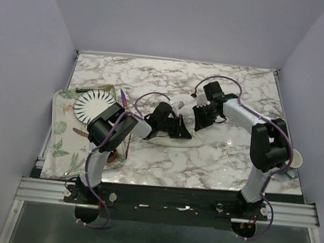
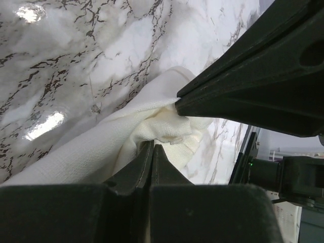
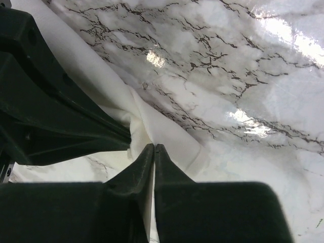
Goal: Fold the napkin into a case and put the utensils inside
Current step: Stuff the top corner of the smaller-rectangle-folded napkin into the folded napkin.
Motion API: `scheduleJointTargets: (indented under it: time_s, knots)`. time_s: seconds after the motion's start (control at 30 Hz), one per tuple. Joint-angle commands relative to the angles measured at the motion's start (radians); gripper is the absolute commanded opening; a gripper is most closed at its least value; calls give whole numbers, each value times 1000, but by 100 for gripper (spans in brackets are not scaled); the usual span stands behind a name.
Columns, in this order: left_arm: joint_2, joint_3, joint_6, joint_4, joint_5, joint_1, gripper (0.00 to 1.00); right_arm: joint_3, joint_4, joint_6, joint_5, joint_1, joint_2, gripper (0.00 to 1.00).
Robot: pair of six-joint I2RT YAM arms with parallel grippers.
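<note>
on the far-left side of the marble tabletop sits a leaf-printed tray with a white plate striped in black. the tip of the purple-blue utensil shows just right of the tray, on the tabletop. the cream napkin lies rumpled on the middle of the tabletop, well apart from the tray. the left gripper has its fingers pressed together, pinching a bunched fold of the napkin. just to its right, the right gripper is likewise closed on a fold of the same cloth, the two almost touching. a pale cup stands at the tabletop's right edge.
</note>
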Motion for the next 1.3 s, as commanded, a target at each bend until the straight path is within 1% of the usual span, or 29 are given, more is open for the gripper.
scheduleJointTargets:
  time_s: [0.0, 0.03, 0.07, 0.23, 0.3, 0.37, 0.4, 0.43, 0.73, 0.93, 1.03, 1.07, 1.13, 1.17, 1.27]
  knots:
    - [34, 2, -2, -63, -31, 15, 3, 22, -50, 1, 32, -2, -8, 19]
    - [34, 0, -2, -65, -31, 15, 3, 22, -55, 1, 37, -3, -3, 27]
    - [33, 0, 1, -65, -30, 15, 3, 23, -59, 3, 42, -3, 0, 29]
    - [36, 6, 4, -68, -19, 15, 2, 20, -64, 11, 51, -3, 3, 30]
    - [36, 6, 3, -71, -18, 18, 2, 20, -66, 12, 48, -2, 12, 27]
    - [34, 8, -2, -73, -16, 19, 1, 20, -67, 9, 54, -2, 17, 18]
    - [33, 7, -2, -77, -16, 21, 1, 22, -72, 8, 59, -2, 15, 12]
    - [36, 8, -2, -82, -16, 22, 0, 22, -73, 8, 57, -2, 12, 1]
    - [57, 39, 12, -175, -22, 32, 0, 2, -79, 18, -45, -2, -68, 1]
    - [63, 75, 52, -230, -16, 28, 0, -4, -59, 37, -82, 7, -43, 1]
    - [59, 92, 79, -241, -2, 24, 0, -10, -47, 37, -53, 7, -20, 1]
    - [53, 95, 85, -244, 2, 22, 2, -10, -46, 34, -41, 7, -4, 1]
    - [48, 99, 93, -214, 28, 24, 5, -12, -41, 34, 11, 7, 12, 0]
    - [42, 97, 91, -197, 38, 24, 8, -13, -36, 38, 29, 6, 20, 1]
    - [11, 54, 36, -77, 79, 33, 10, -10, -29, 38, 60, 6, 35, 1]
